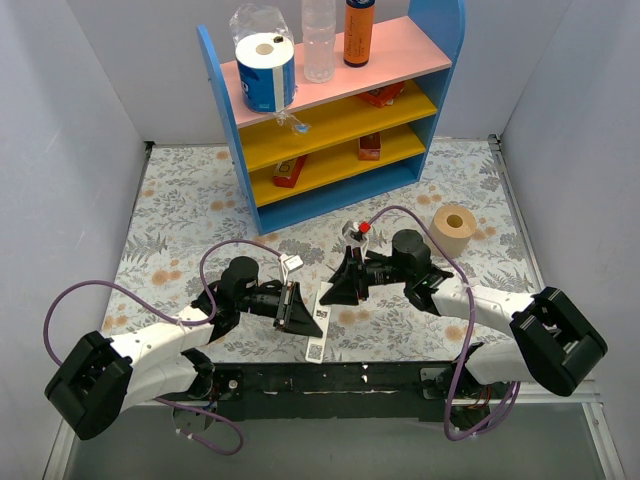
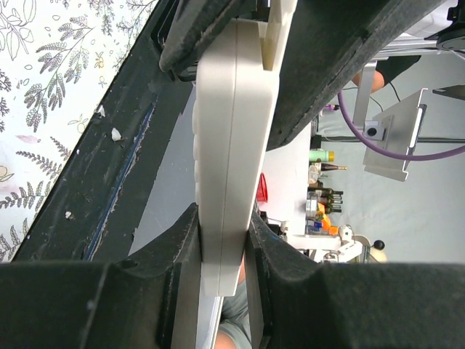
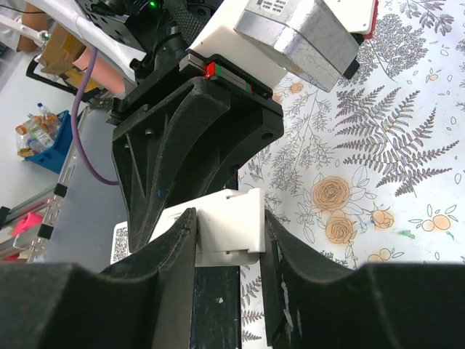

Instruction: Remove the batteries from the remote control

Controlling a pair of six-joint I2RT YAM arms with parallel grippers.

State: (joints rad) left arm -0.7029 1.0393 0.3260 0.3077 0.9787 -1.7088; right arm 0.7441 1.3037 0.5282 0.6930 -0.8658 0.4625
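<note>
The white remote control [image 1: 322, 318] lies lengthwise between my two grippers near the table's front edge. My left gripper [image 1: 298, 308] is shut on its near part. In the left wrist view the remote [image 2: 232, 145] shows edge-on, clamped between my left gripper's jaws [image 2: 224, 243]. My right gripper [image 1: 343, 285] is shut on the remote's far end. In the right wrist view that white end [image 3: 231, 218], with its cover seams, sits between my right gripper's jaws [image 3: 229, 234]. The batteries are hidden.
A blue shelf unit [image 1: 228, 95] with yellow shelves stands at the back, carrying a paper roll [image 1: 265, 72] and bottles [image 1: 319, 40]. A tape roll [image 1: 455, 228] lies at the right. A small red-capped camera is mounted on my right gripper. The black base rail [image 1: 380, 378] runs along the near edge.
</note>
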